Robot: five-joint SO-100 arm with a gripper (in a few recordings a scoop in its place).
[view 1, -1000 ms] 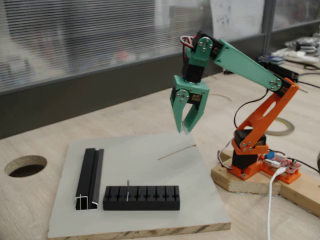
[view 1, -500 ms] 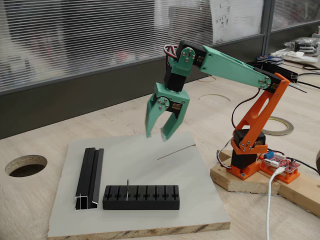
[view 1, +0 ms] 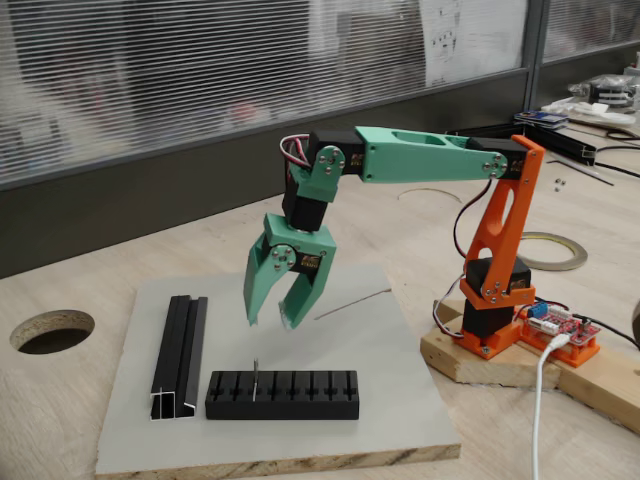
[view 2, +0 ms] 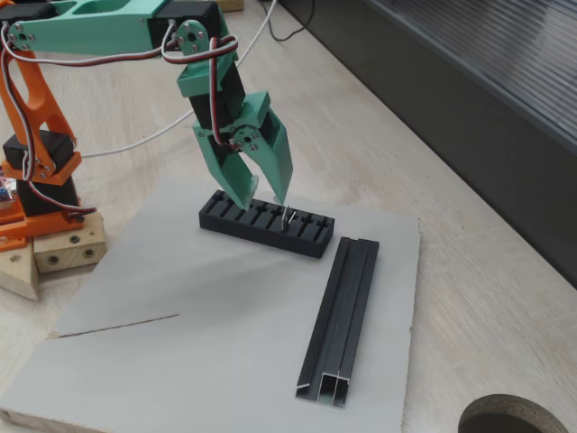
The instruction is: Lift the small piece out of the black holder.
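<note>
Now, near to far from the first fixed camera:

Holder: the black holder [view 1: 283,396] lies low on the grey board [view 1: 400,400], below the gripper, its row of narrow slots facing up.

Piece: the small piece [view 1: 256,380] is a thin grey sliver standing upright in a slot toward the holder's left end, below and slightly left of the fingertips, apart from them.

Rail: the long black rail [view 1: 181,355] lies to the gripper's lower left, beside the holder.

Gripper: the green gripper [view 1: 270,322] points down with its jaws moderately spread and nothing between them.

Change: over the last second it has swung left and come down from above the board's far right part, so it now hangs near the piece; the approach looks nearly done, with descent and closing probably left.

Other camera: the gripper [view 2: 264,201] hangs just over the holder [view 2: 266,224], close to the piece [view 2: 288,216].

Crack: a thin grey crack in the board lies behind the gripper, to its right.
</note>
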